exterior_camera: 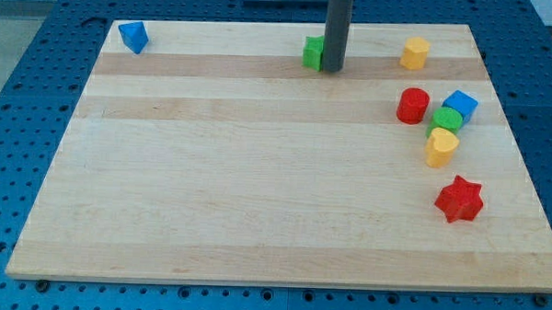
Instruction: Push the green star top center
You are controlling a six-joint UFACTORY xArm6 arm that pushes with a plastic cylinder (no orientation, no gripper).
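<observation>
The green star sits on the wooden board near the view's top, a little right of centre. My tip stands right against the star's right side, touching it. The dark rod rises straight up out of the view's top and hides the star's right edge.
A blue block lies at the top left corner. A yellow block is at the top right. On the right stand a red cylinder, a blue cube, a green cylinder, a yellow heart and a red star.
</observation>
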